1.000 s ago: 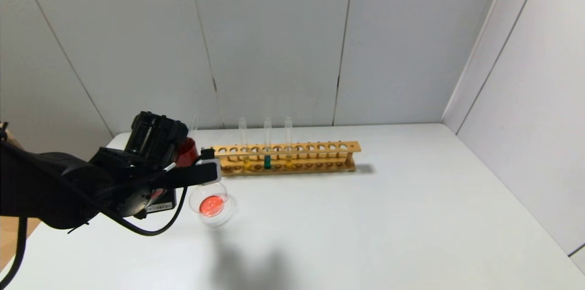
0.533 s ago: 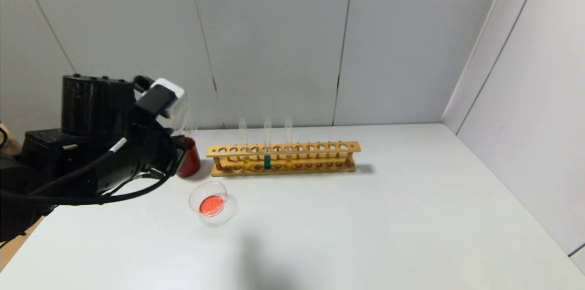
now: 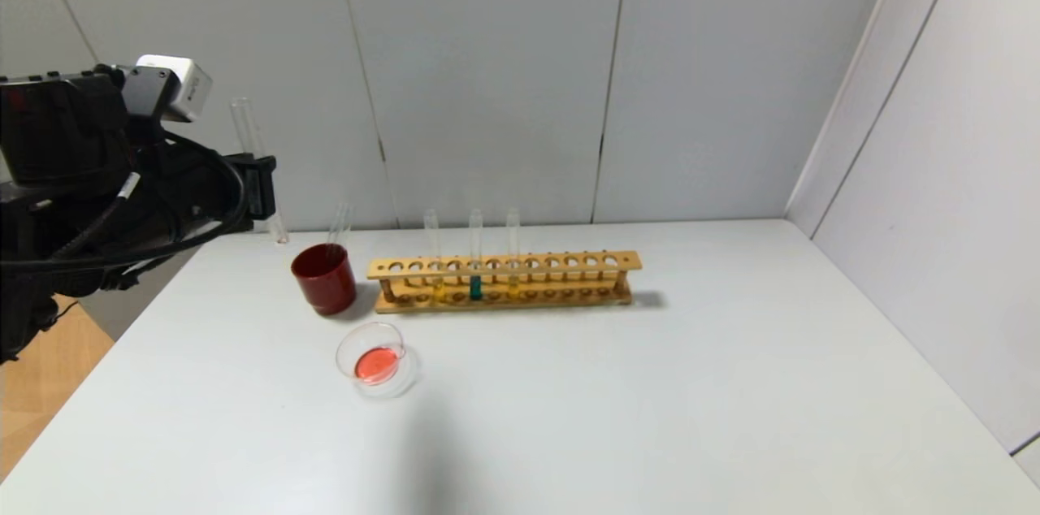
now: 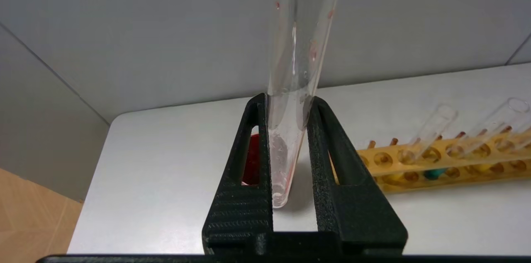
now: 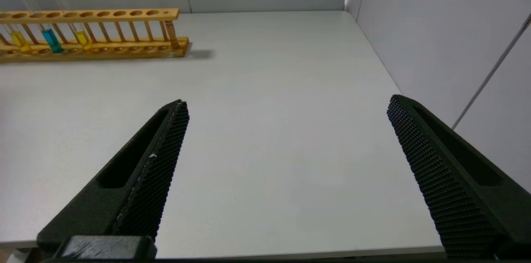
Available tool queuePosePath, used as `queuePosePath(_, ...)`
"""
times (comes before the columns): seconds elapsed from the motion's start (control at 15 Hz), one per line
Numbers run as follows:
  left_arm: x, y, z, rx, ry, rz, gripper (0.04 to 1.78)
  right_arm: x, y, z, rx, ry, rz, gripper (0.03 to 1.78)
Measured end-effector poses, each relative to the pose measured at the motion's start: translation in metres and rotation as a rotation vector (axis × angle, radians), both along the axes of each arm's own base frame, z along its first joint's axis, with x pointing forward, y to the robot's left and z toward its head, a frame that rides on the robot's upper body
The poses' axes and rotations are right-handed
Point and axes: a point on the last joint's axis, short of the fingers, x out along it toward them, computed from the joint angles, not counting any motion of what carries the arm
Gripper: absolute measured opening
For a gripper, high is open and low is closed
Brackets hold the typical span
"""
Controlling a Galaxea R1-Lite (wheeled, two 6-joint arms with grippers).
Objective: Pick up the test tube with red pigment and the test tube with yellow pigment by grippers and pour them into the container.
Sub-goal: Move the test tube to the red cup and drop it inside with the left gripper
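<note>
Even, soft overhead light; no harsh glare.

The rack (image 3: 504,281) throws a short dark shadow off its right end, and a faint wide shadow lies on the table (image 3: 650,385) near the front edge. The wrist views are sharp close up. The tube (image 4: 296,88) shows faint reflections, and the rack's tubes lean with lens distortion.

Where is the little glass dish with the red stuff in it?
In the head view, the container sits on the table's left half, just in front of the red cup and the rack's left end.

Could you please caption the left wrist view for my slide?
Left tool shut on the emptied red-pigment test tube, upright above the table.
</note>
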Motion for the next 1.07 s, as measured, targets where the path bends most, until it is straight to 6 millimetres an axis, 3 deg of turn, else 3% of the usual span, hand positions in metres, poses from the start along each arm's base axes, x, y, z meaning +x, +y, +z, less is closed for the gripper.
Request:
queuePosePath(0.4, 0.047, 0.017, -0.019, -0.036, 0.05, 0.006, 0.32, 0.0, 0.0, 0.0, 0.0, 0.0, 0.0, 1.75)
queuePosePath(0.8, 0.097, 0.038, -0.064, -0.054, 0.102, 0.012, 0.32, 0.0, 0.0, 0.0, 0.0, 0.0, 0.0, 1.75)
queuePosePath(1.07, 0.117, 0.041, -0.093, -0.057, 0.135, 0.009, 0.32, 0.0, 0.0, 0.0, 0.0, 0.0, 0.0, 1.75)
